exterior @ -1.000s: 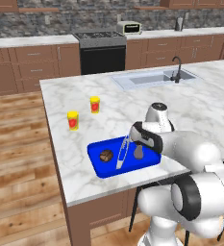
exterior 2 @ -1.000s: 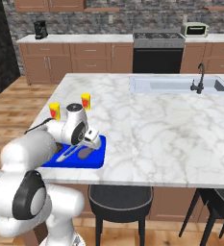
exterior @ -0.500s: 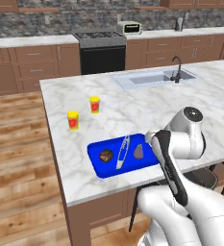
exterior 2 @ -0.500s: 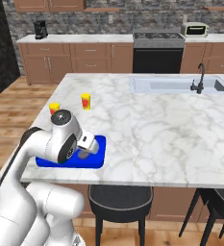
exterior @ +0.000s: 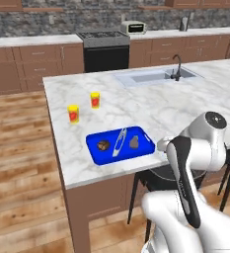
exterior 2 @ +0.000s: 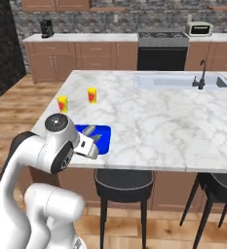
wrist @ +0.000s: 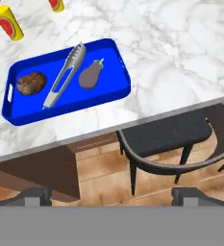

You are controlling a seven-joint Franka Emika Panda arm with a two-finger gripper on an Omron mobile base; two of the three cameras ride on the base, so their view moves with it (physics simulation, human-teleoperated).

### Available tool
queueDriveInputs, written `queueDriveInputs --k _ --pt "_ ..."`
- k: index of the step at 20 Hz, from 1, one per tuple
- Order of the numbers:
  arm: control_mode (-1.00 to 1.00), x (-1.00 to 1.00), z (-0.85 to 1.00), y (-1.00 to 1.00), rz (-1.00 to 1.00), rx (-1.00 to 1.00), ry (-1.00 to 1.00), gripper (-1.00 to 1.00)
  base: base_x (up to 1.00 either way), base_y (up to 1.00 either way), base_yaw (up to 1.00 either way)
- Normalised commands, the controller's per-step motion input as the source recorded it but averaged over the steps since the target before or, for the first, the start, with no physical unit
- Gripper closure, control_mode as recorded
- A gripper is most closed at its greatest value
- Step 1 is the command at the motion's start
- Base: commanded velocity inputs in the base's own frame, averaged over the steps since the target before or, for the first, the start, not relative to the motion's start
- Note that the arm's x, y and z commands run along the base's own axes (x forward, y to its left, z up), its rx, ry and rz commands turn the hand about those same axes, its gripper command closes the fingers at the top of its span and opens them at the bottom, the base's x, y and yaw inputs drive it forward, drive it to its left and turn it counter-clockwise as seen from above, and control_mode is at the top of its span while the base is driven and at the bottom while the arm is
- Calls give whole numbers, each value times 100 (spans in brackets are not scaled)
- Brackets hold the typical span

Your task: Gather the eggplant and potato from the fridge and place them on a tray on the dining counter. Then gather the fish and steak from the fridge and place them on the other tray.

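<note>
Your gripper (wrist: pixel 111 194) hangs wide and empty; ahead, eggplant (wrist: pixel 89 76) and potato (wrist: pixel 31 83) sit on the blue tray (wrist: pixel 117 65) — fish and steak remain

My left base camera sits behind the arm, looking forward and down across the tabletop (exterior: pixel 151 106) toward the stove wall, with the blue tray (exterior: pixel 94 148) at mid-frame. My right base camera covers the same tabletop (exterior 2: pixel 149 116) and tray (exterior 2: pixel 104 138) from the other side. The hand camera looks down from close by on the tray (wrist: pixel 118 60) and a stool (wrist: pixel 166 137), lower centre.
</note>
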Motion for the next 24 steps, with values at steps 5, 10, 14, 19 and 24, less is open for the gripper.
queueDriveInputs --k 5,10,14,19,24 --pt "100 0 0 0 0 0 0 -100 -77 -57 2" --pt "100 0 0 0 0 0 0 -100 -20 -100 0" --pt "100 0 0 0 0 0 0 -100 -17 -100 -4" --pt "100 0 0 0 0 0 0 -100 -12 -100 -6" --pt "100 0 0 0 0 0 0 -100 -7 -100 -5"
